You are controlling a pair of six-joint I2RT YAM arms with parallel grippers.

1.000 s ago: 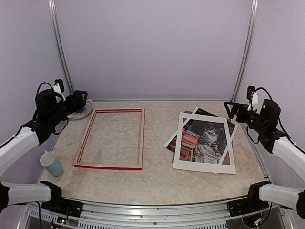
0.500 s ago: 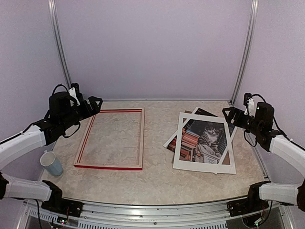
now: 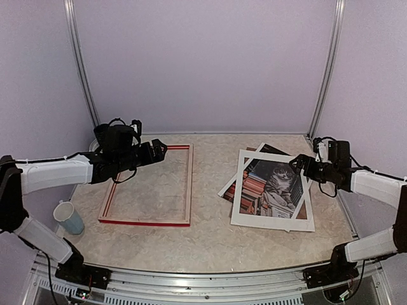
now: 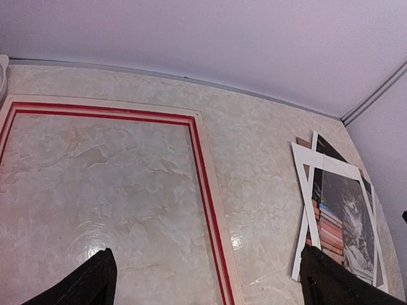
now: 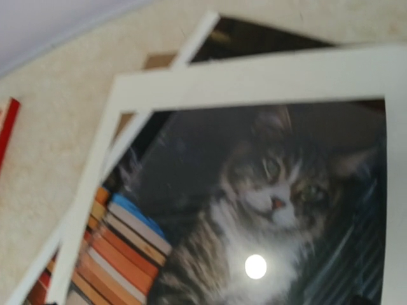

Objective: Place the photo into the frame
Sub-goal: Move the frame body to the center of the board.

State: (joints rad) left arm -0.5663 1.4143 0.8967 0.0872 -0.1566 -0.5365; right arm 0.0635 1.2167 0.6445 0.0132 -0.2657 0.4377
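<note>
The frame (image 3: 189, 184) lies flat on the table left of centre, with a red edge and pale wood rails; its right rail shows in the left wrist view (image 4: 210, 210). The photo (image 3: 275, 183), a tabby cat beside stacked books, lies at the right under a white mat board (image 3: 238, 190). It fills the right wrist view (image 5: 267, 203), with the mat (image 5: 254, 79) over it. My left gripper (image 3: 160, 151) hovers open and empty over the frame's far end. My right gripper (image 3: 299, 164) hovers at the photo's far right corner. Its fingers look apart and hold nothing.
A pale blue cup (image 3: 68, 218) stands near the left front of the table. A brown backing board (image 3: 306, 210) and a dark sheet (image 3: 267, 150) stick out from under the mat. A white dish edge (image 4: 2, 76) sits at the back left.
My left arm has swung right from the back left corner to over the frame's far end. My right gripper has moved left and down toward the photo stack.
</note>
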